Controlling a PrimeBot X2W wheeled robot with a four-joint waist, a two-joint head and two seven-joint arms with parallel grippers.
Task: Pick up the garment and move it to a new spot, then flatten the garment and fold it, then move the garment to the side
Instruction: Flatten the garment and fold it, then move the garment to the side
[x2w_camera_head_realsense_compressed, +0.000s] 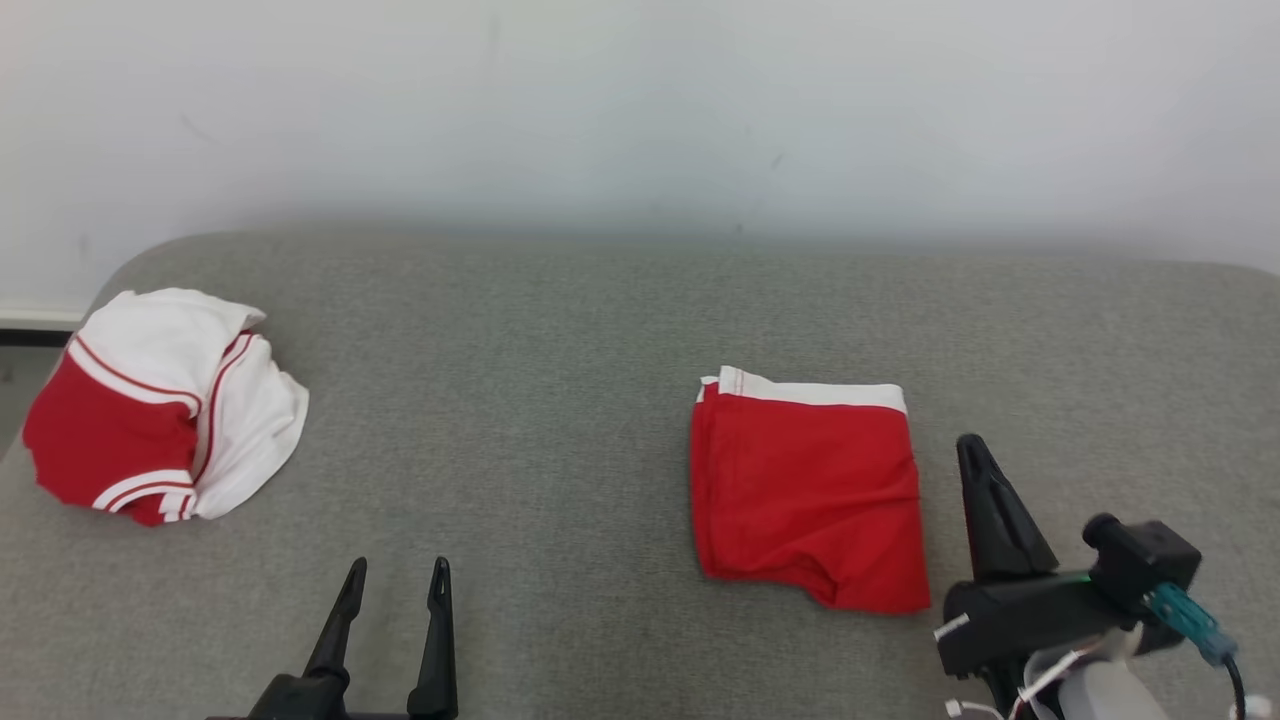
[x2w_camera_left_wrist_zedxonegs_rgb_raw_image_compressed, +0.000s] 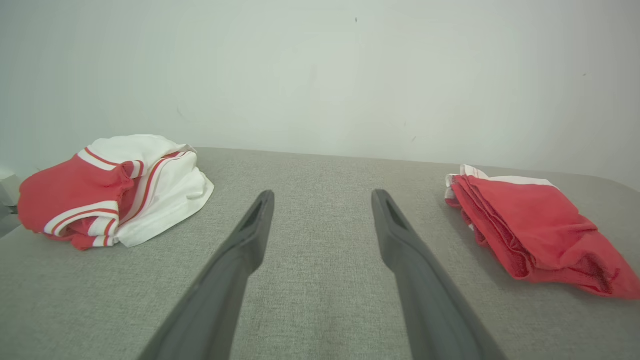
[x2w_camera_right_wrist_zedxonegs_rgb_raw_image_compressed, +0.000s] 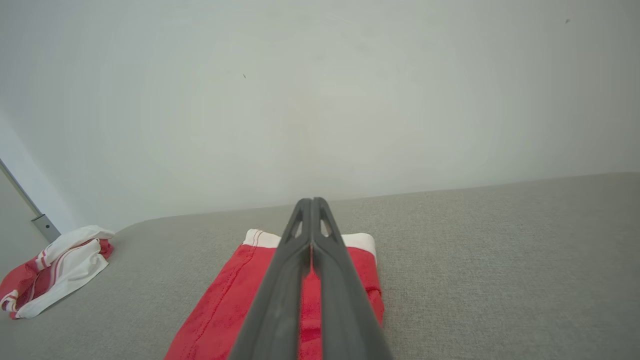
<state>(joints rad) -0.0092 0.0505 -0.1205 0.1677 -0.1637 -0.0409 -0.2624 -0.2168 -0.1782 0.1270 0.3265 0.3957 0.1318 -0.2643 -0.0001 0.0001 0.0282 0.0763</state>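
Two garments lay on the grey padded surface (x2w_camera_head_realsense_compressed: 560, 330) before me, and I took the risks from left to right. Farthest left, the crumpled red-and-white garment (x2w_camera_head_realsense_compressed: 165, 405) sat heaped close to the surface's rounded edge. A careless sweep of an arm that way could have nudged it over the side. My left gripper (x2w_camera_head_realsense_compressed: 398, 570) stood low over bare fabric with its fingers spread wide and nothing between them, well apart from both pieces. From there it could give no quick help if the other side went wrong. Right of centre lay the folded red garment (x2w_camera_head_realsense_compressed: 810, 490), white waistband toward the wall (x2w_camera_head_realsense_compressed: 640, 100), which I judged to be the piece in hand, already folded and waiting to go to the side. Its near right corner looked rumpled and loose, so the layers were likely to shift. My right gripper (x2w_camera_head_realsense_compressed: 970, 445) was just beside the garment's right edge, fingers pressed together and holding nothing. Whether its tips touched the cloth I could not tell. Shut like that it could not take hold, and pushing with it would have bunched the layers and spoiled the fold. Even once it was opened, a shallow pinch would have caught only the top layer, and lifting that would have peeled the fold apart. A grab from one edge alone would have let the far side sag and drag across the rough surface.
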